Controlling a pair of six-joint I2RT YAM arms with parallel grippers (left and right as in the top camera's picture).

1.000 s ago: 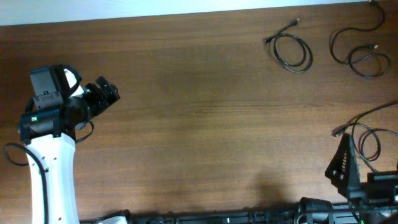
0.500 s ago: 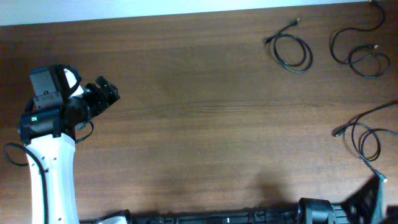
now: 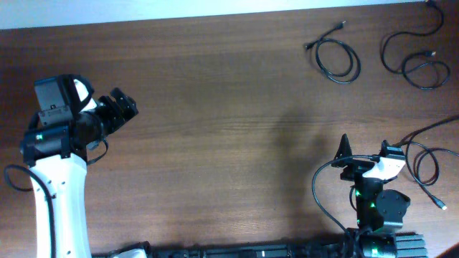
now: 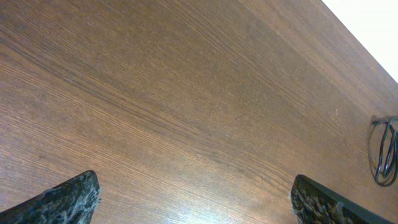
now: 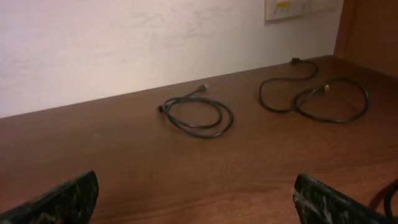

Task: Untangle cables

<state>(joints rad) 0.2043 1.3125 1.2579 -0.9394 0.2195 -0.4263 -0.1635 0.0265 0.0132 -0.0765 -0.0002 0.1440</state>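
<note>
Three thin black cables lie apart on the brown table. One small loop (image 3: 337,59) (image 5: 199,115) lies at the far middle right. A double loop (image 3: 416,63) (image 5: 317,96) sits in the far right corner. A third cable (image 3: 423,159) (image 5: 387,200) curls at the right edge, just right of my right gripper (image 3: 366,150) (image 5: 196,202), which is open, empty and faces the far cables. My left gripper (image 3: 123,104) (image 4: 196,202) is open over bare wood at the far left, with one cable loop (image 4: 383,152) only at the edge of its view.
The table's far edge meets a white wall (image 5: 124,43). A thicker black wire (image 3: 323,193) loops from the right arm's base at the front. Another wire (image 3: 18,179) curls beside the left arm's white base (image 3: 61,201).
The right arm swung out of the front right corner and now stands left of the right-edge cable, its open gripper facing the far side. The left arm and the cables stayed still.
</note>
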